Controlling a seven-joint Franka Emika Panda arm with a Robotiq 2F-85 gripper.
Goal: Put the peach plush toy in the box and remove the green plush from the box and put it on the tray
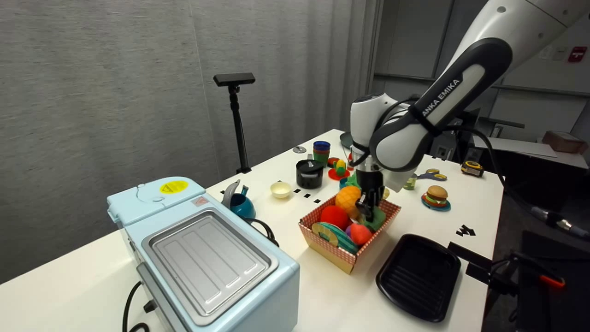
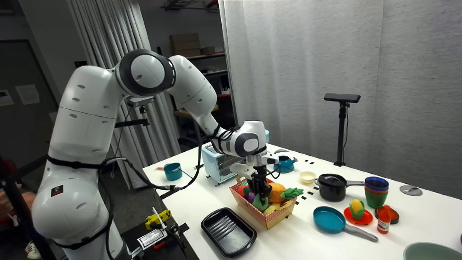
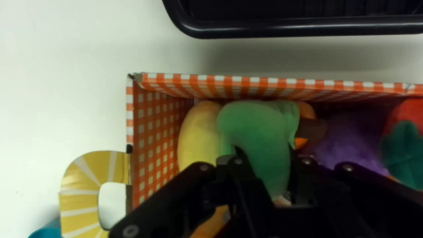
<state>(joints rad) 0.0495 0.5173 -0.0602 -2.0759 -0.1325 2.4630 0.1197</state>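
Observation:
The box [image 1: 339, 261] with tan sides and a red checked rim stands on the table, also seen in an exterior view [image 2: 278, 221] and in the wrist view [image 3: 150, 129]. My gripper [image 3: 264, 155] reaches down into it, with a finger on each side of the green plush [image 3: 252, 124], pressing against it. The green plush also shows in an exterior view [image 2: 259, 203]. The salmon-red peach plush toy [image 1: 360, 234] lies in the box near the tray side. The black tray [image 3: 290, 29] lies beside the box, in both exterior views [image 1: 418, 276] [image 2: 228, 231].
A yellow toy [image 3: 197, 134], a purple toy [image 3: 348, 142] and an orange pineapple-like toy [image 1: 348, 200] crowd the box around the green plush. A striped handle [image 3: 77, 195] sticks out at one box end. A pale-blue toaster oven [image 1: 212, 267] and a blue pan [image 2: 329, 219] stand nearby.

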